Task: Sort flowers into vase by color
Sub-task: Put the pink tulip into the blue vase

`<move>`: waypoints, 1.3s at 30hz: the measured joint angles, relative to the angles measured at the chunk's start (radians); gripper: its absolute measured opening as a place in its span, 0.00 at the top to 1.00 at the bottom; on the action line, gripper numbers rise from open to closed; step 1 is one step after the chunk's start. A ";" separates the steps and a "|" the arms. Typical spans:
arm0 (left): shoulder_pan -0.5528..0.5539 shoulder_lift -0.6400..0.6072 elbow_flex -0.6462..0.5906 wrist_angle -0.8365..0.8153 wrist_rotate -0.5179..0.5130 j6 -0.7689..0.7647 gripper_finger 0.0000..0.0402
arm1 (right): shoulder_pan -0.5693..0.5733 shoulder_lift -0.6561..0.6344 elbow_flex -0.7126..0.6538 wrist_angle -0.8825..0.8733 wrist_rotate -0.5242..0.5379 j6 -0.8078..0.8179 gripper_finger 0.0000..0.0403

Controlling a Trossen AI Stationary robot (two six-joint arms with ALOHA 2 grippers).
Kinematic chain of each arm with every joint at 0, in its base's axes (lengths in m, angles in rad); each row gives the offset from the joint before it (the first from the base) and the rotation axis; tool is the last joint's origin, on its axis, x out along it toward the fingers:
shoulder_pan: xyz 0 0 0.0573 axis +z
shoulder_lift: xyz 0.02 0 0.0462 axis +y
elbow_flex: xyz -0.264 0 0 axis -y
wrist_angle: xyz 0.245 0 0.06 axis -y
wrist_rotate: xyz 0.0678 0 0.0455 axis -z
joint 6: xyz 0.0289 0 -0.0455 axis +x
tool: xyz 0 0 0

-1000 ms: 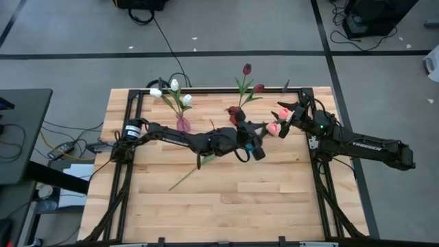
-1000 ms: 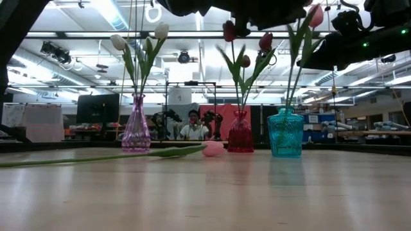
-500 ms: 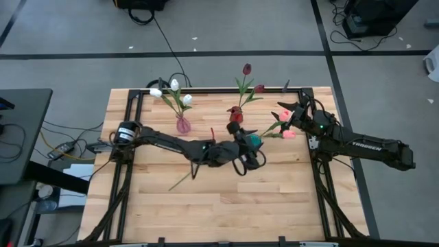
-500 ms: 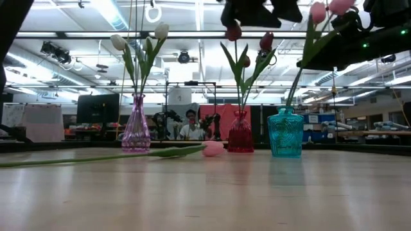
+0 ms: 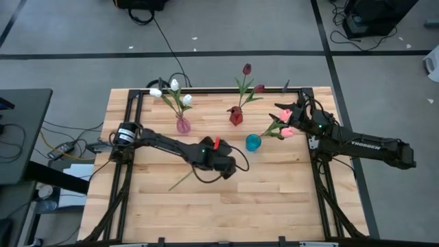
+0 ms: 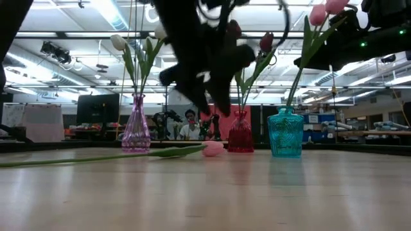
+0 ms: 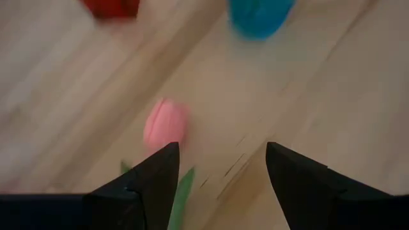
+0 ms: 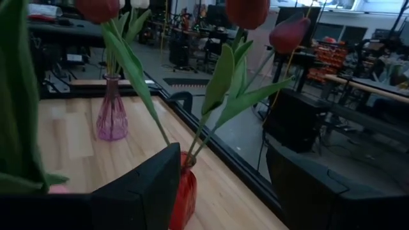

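Observation:
One pink tulip [image 5: 217, 143] lies on the table, its head [image 7: 166, 124] toward the vases and its stem [image 6: 96, 157] running to the near left. My left gripper [image 7: 220, 185] hovers open just above it, the leaf [image 7: 182, 195] showing between its fingers. Two pink tulips [image 5: 285, 122] stand with their stems in the teal vase [image 5: 254, 142] and lean toward the table's right. My right gripper [image 5: 293, 115] stands open beside their heads. White tulips fill the purple vase [image 5: 182, 125]. Dark red ones stand in the red vase [image 5: 236, 116]. My right gripper has a green leaf [image 8: 14, 96] close beside the outer side of one finger [image 8: 137, 191]; whether they touch, I cannot tell. Nothing shows between its fingers.
The three vases stand in a row across the far half of the table. A black frame [image 5: 140, 103] edges the wooden top. The near half of the table is bare wood. A person [image 6: 191, 128] sits in the room behind.
My left gripper has let go of a pink tulip over the teal vase, then gone down and toward the table's near left, to above the lying tulip. The released tulip has tipped toward the table's right, next to the other pink one.

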 joint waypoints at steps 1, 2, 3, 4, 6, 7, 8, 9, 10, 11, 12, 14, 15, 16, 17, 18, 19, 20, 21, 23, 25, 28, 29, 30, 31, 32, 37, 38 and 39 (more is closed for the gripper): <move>0.007 0.000 -0.016 -0.007 0.016 -0.012 0.41 | 0.000 0.004 0.000 0.004 -0.002 0.000 0.40; 0.014 0.000 -0.036 -0.003 0.031 -0.015 0.41 | 0.000 0.006 0.000 0.008 -0.005 0.003 0.40; 0.023 0.002 -0.057 0.025 0.050 -0.016 0.41 | 0.000 0.006 0.000 0.006 -0.005 0.007 0.40; 0.030 0.003 -0.082 0.057 0.064 -0.017 0.41 | 0.000 0.007 0.000 0.002 -0.006 0.008 0.40; 0.044 0.005 -0.133 0.091 0.076 -0.017 0.41 | 0.002 0.011 0.000 0.006 -0.006 0.010 0.40; 0.051 0.006 -0.154 0.101 0.077 -0.020 0.41 | 0.002 0.011 0.000 0.005 -0.006 0.010 0.40; 0.056 0.007 -0.170 0.113 0.078 -0.025 0.41 | 0.002 0.011 0.000 0.002 -0.006 0.009 0.40; 0.060 0.007 -0.182 0.117 0.078 -0.032 0.42 | 0.002 0.012 0.000 0.002 -0.006 0.009 0.40; 0.065 0.006 -0.194 0.117 0.077 -0.038 0.43 | 0.002 0.012 0.000 0.004 -0.006 0.008 0.40; 0.069 0.006 -0.205 0.115 0.075 -0.041 0.44 | 0.002 0.011 0.000 0.006 -0.006 0.005 0.40; 0.072 0.007 -0.214 0.114 0.069 -0.042 0.45 | 0.002 0.011 0.000 0.006 -0.006 0.003 0.40; 0.077 0.007 -0.226 0.115 0.046 -0.043 0.48 | 0.002 0.011 0.000 0.009 -0.006 0.002 0.40; 0.080 0.007 -0.231 0.122 0.040 -0.043 0.49 | 0.002 0.011 0.000 0.009 -0.006 0.002 0.40; 0.084 0.007 -0.237 0.128 0.039 -0.041 0.51 | 0.002 0.011 0.000 0.009 -0.006 0.001 0.40; 0.086 0.007 -0.247 0.137 0.045 -0.037 0.53 | 0.002 0.011 0.000 0.009 -0.005 0.001 0.40; 0.089 0.007 -0.255 0.148 0.058 -0.023 0.55 | 0.002 0.011 0.000 0.009 -0.006 0.000 0.40; 0.090 0.007 -0.263 0.168 0.068 -0.019 0.58 | 0.002 0.011 0.000 0.009 -0.006 0.000 0.40; 0.090 0.006 -0.270 0.188 0.077 -0.017 0.62 | 0.002 0.011 0.000 0.009 -0.006 0.000 0.40; 0.090 0.005 -0.275 0.203 0.082 -0.016 0.66 | 0.002 0.011 0.000 0.009 -0.006 0.000 0.40; 0.090 0.005 -0.278 0.212 0.087 -0.014 0.77 | 0.001 0.011 0.000 0.009 -0.005 0.000 0.40; 0.089 0.005 -0.278 0.222 0.091 -0.002 0.90 | 0.001 0.011 0.000 0.009 -0.005 0.000 0.40; 0.090 0.007 -0.250 0.210 0.092 0.012 0.96 | 0.001 0.011 0.000 0.009 0.000 -0.001 0.40; 0.090 0.007 -0.229 0.213 0.094 0.028 0.96 | 0.001 0.011 0.000 0.009 0.000 0.000 0.40; 0.090 0.007 -0.202 0.218 0.095 0.046 0.95 | 0.001 0.011 0.000 0.009 0.000 0.000 0.40; 0.089 0.007 -0.173 0.222 0.094 0.069 0.95 | 0.001 0.011 0.000 0.008 0.000 0.000 0.40; 0.086 0.007 -0.142 0.223 0.094 0.099 0.95 | 0.001 0.011 0.000 0.008 0.000 0.000 0.40; 0.059 0.006 0.042 0.259 0.036 0.264 0.96 | 0.001 0.011 0.000 0.008 0.001 0.000 0.40; 0.053 0.006 0.075 0.262 0.005 0.298 0.96 | 0.001 0.011 0.000 0.007 0.001 0.000 0.40; 0.048 0.005 0.104 0.273 -0.026 0.334 0.96 | 0.001 0.011 0.000 0.007 0.001 0.000 0.40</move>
